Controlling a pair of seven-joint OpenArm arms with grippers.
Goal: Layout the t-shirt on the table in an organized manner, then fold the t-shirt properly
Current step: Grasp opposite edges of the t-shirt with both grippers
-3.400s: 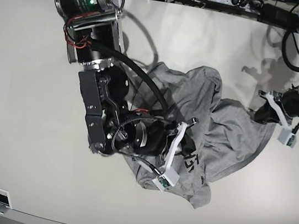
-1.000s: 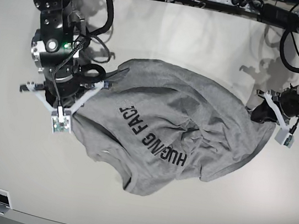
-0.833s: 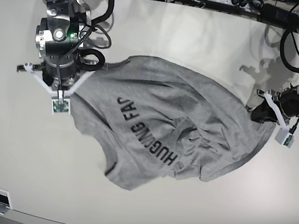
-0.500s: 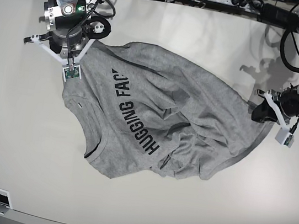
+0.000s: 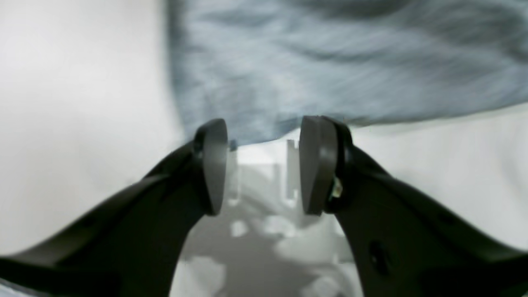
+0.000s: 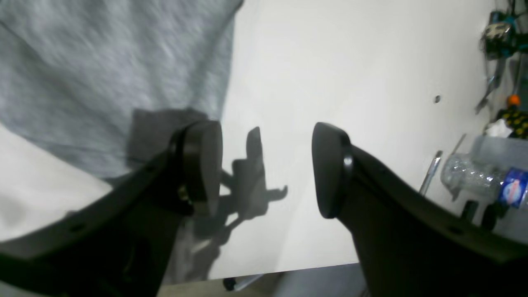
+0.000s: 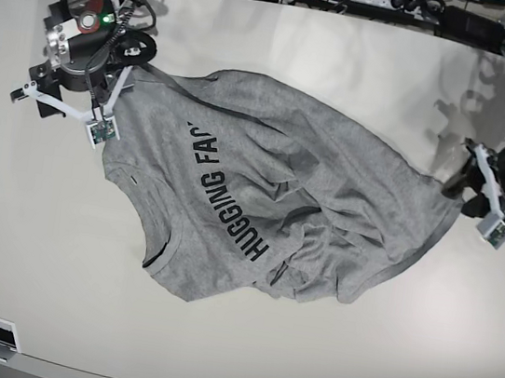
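Although both grippers have their jaws apart and hold nothing, the heather-grey cotton t-shirt with black block lettering (image 7: 270, 201) is far from flat, so most of the risk lies in the next grasps.

Going left to right in the base view: the right gripper (image 7: 97, 92) sits at about 10 o'clock of the garment, just off its edge. In its own wrist view its 2 dark pads stand wide, with bare tabletop between them and grey cloth beside the left-hand pad (image 6: 198, 165). If it closes where it is, it would likely pinch nothing, or catch only a thin lip of fabric that slips out when pulled.

At the middle, the shirt rests on the glossy off-white tabletop with a rounded edge (image 7: 238, 356), spread diagonally, with a bunched knot of folds toward 5 o'clock of its centre. Folding over those creases would lock them in; dragging 1 corner alone could skew the whole garment, because the smooth surface gives little friction.

At about 3 o'clock, the left gripper (image 7: 488, 199) sits beside the shirt's tip. Its wrist view shows the pads parted with the hem lying just beyond them, though blur hides whether cloth touches either pad. A grab here may take 2 layers at once.
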